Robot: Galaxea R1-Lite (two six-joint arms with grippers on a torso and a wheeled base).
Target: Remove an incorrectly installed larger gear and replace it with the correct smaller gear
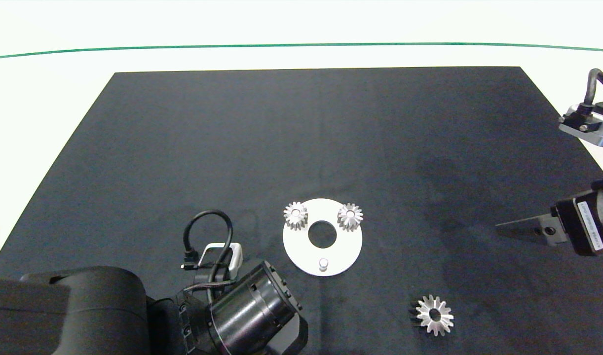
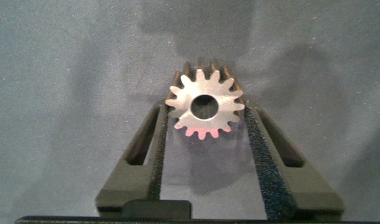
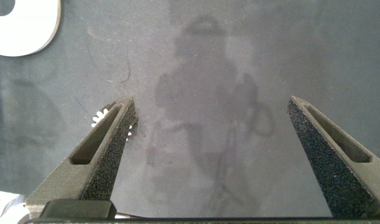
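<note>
The smaller gear (image 2: 205, 106), thick with short blunt teeth, sits between the tips of my left gripper (image 2: 205, 115), and both pads touch its teeth. In the head view that gripper is hidden below the left arm's wrist (image 1: 252, 310) at the bottom edge. The larger gear (image 1: 433, 315), flat and star-like, lies loose on the mat, right of the white plate (image 1: 301, 246). On the plate stand two small gears (image 1: 295, 215) (image 1: 350, 216) and one bare peg (image 1: 323, 264). My right gripper (image 1: 521, 230) (image 3: 211, 102) hovers open at the right, up and right of the larger gear (image 3: 101, 116).
A dark mat (image 1: 301, 138) covers the table, with a white surface and a green line (image 1: 301, 45) beyond it. The plate's central hole (image 1: 322, 234) is open. A corner of the plate (image 3: 22, 25) shows in the right wrist view.
</note>
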